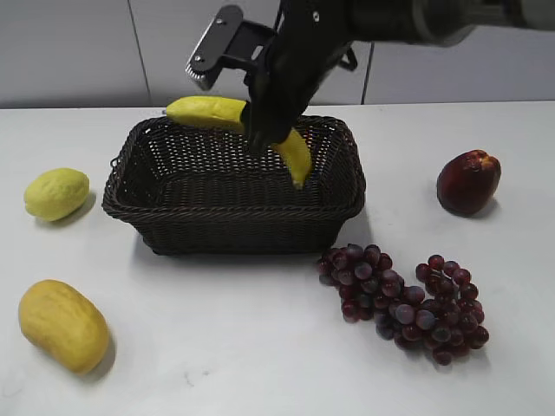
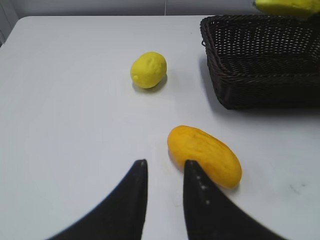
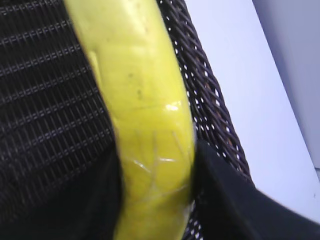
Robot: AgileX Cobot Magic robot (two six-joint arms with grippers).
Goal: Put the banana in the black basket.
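Bright even overhead light, soft shadows, blurry right wrist close-up

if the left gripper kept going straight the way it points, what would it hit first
Probably the mango: it lies just ahead of the left gripper, beside the right finger's tip. Depth is unclear, so the gripper might pass to its left, where the lemon lies further on.

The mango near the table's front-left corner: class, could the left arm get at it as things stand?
Probably yes. The left gripper is open and empty just short of the mango, with bare table between them and nothing blocking.
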